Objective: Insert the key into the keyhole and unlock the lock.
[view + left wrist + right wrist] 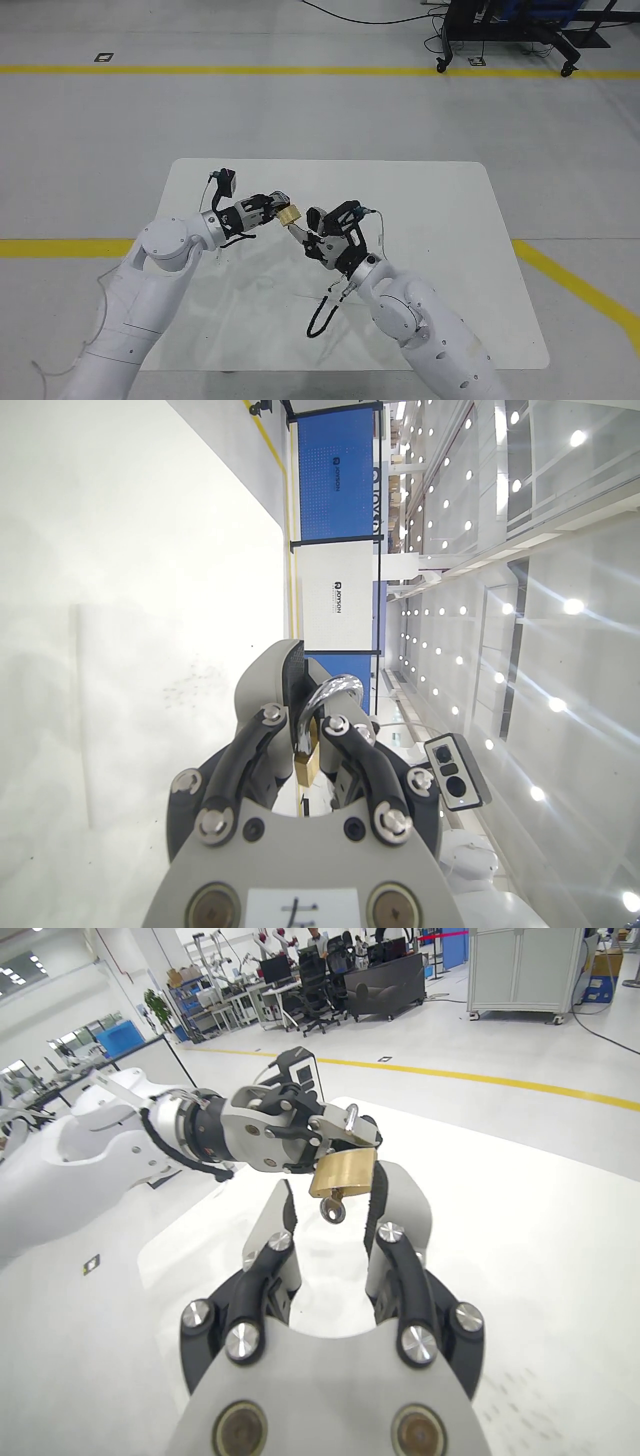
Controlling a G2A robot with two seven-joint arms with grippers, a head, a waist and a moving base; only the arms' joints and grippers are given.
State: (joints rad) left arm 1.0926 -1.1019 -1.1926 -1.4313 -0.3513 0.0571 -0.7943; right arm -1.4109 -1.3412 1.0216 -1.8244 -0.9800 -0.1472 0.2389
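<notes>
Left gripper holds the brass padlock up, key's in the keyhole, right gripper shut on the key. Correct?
Not quite. The right gripper is open and not gripping the key, as the right wrist view shows. The rest stands: the left gripper holds the padlock up, key inserted.

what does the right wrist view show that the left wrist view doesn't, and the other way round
Right wrist view adds the key seated in the underside of the brass lock, framed by the open right gripper. Left wrist view adds the lock's narrow edge and blue and white panels beyond the table. Both show the left gripper clamping the shackle above the table.
</notes>
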